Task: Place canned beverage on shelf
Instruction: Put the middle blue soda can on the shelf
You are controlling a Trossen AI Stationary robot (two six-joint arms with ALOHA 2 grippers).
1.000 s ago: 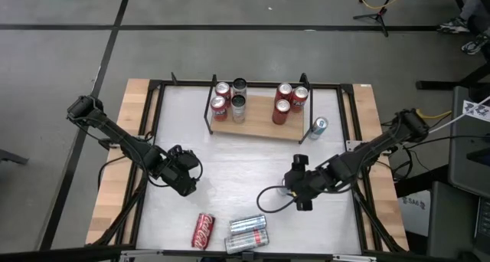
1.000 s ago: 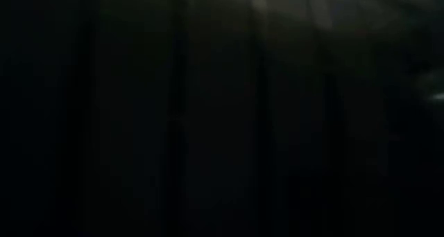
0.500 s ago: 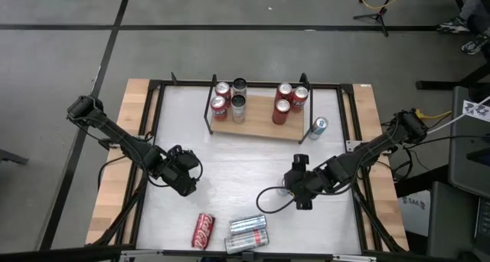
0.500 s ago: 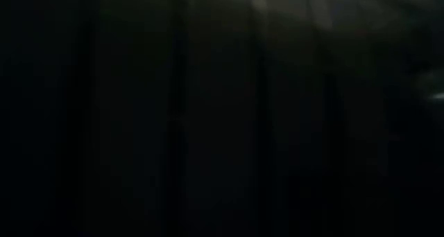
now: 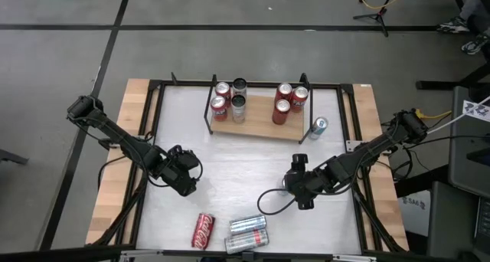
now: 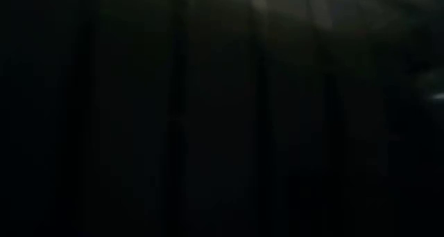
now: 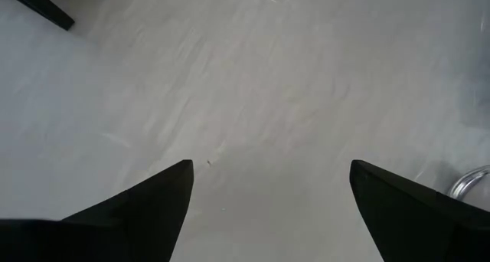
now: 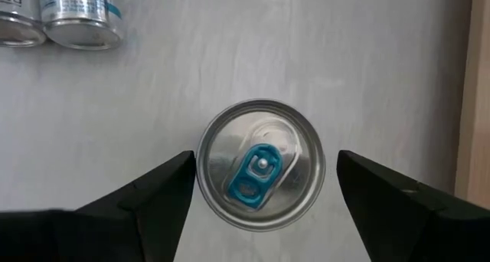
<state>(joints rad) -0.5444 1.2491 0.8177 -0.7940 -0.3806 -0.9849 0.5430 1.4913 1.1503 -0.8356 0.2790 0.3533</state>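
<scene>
The shelf, a small wooden board with black rod brackets, stands at the table's far middle. On it stand several red and dark cans. A silver can with a blue tab stands upright on the table. My right gripper is open above it, one finger on each side of its top. In the high view that gripper hides the can. My left gripper is open over bare table at the left middle.
A blue-and-silver can stands right of the shelf. A red can and two silver cans lie near the table's near edge. Black frame rails run along the table's sides. The low view is dark.
</scene>
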